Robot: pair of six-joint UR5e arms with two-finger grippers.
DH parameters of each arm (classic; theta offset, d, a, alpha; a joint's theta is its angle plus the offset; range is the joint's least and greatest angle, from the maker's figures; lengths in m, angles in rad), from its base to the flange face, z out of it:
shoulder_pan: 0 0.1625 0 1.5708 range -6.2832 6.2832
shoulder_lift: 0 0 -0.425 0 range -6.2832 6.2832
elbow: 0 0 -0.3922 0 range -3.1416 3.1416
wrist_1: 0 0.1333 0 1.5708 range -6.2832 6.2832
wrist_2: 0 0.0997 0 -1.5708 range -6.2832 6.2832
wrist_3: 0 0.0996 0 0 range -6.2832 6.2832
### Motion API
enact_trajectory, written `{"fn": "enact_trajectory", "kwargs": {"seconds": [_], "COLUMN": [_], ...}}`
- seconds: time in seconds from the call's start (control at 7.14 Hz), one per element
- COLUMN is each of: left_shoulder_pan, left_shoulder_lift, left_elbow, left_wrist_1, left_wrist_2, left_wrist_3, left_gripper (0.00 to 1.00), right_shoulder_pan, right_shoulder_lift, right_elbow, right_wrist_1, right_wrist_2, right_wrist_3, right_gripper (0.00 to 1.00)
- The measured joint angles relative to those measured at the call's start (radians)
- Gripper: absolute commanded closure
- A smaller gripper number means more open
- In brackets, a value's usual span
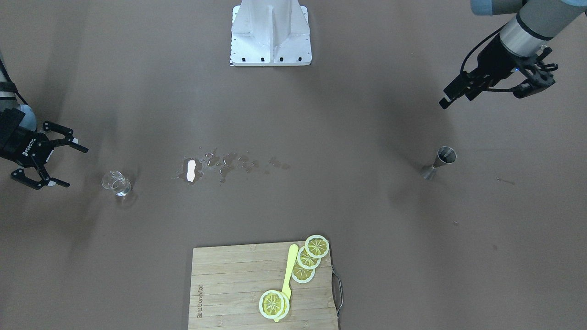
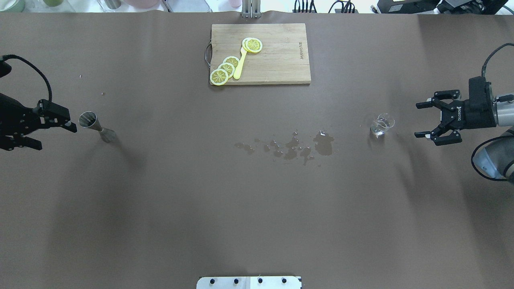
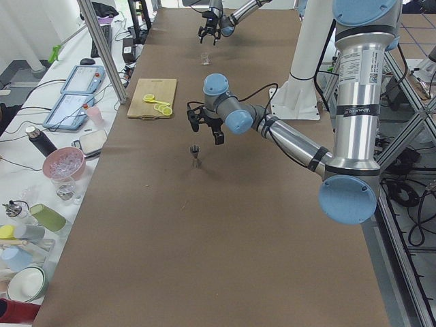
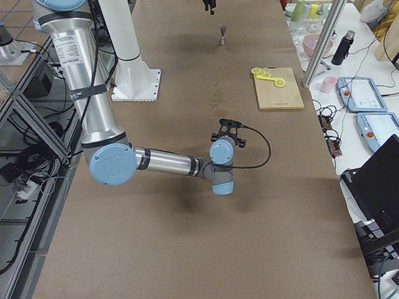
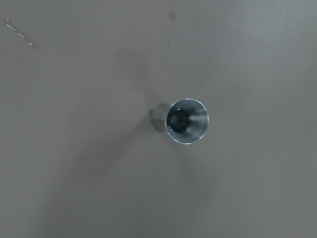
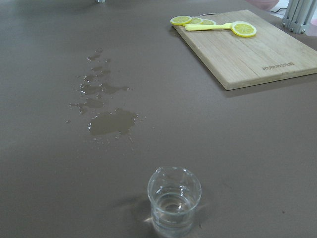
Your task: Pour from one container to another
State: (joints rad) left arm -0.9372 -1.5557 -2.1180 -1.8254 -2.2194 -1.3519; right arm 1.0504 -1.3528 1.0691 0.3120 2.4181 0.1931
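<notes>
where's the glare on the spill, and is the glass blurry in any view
Exterior front-facing: a white glare patch on the spill, at its end nearest the glass beaker. Overhead exterior: the spill reads dark, no glare. Right wrist-mounted: the beaker is in focus, with highlights.

Spill [image 2: 323, 143] btwn jigger [image 2: 96, 127] & beaker [image 2: 381, 125]

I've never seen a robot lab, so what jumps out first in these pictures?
A wet spill darkens the middle of the brown table. A small clear glass beaker holding some liquid stands just before the open right pincer, and lemon slices lie bright yellow on a wooden cutting board at the far edge.
</notes>
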Motion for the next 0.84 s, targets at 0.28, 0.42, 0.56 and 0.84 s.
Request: {"fn": "enact_trajectory", "kwargs": {"seconds": [0.28,0.42,0.56,0.84], "left_shoulder_pan": [0.092,0.108,0.118,0.135], "left_shoulder_lift": [0.025,0.027,0.028,0.03], "left_elbow": [-0.051,-0.058,-0.063,-0.068], "left_wrist_1": [0.0,-0.001,-0.001,-0.013], "left_wrist_2": [0.146,0.181,0.207,0.252], "left_wrist_3": [-0.047,-0.054,-0.058,-0.075], "left_gripper": [0.01,0.01,0.01,0.02], "right_shoulder_pan": [0.021,0.026,0.027,0.027], "right_shoulder_lift": [0.01,0.013,0.022,0.051], "right_elbow": [-0.003,-0.006,-0.014,-0.058], "right_wrist_1": [0.001,0.001,0.002,0.002], "right_wrist_2": [0.029,0.048,0.06,0.098], "right_wrist_3": [-0.001,-0.005,-0.014,-0.063], "right_gripper": [0.01,0.01,0.01,0.01]}}
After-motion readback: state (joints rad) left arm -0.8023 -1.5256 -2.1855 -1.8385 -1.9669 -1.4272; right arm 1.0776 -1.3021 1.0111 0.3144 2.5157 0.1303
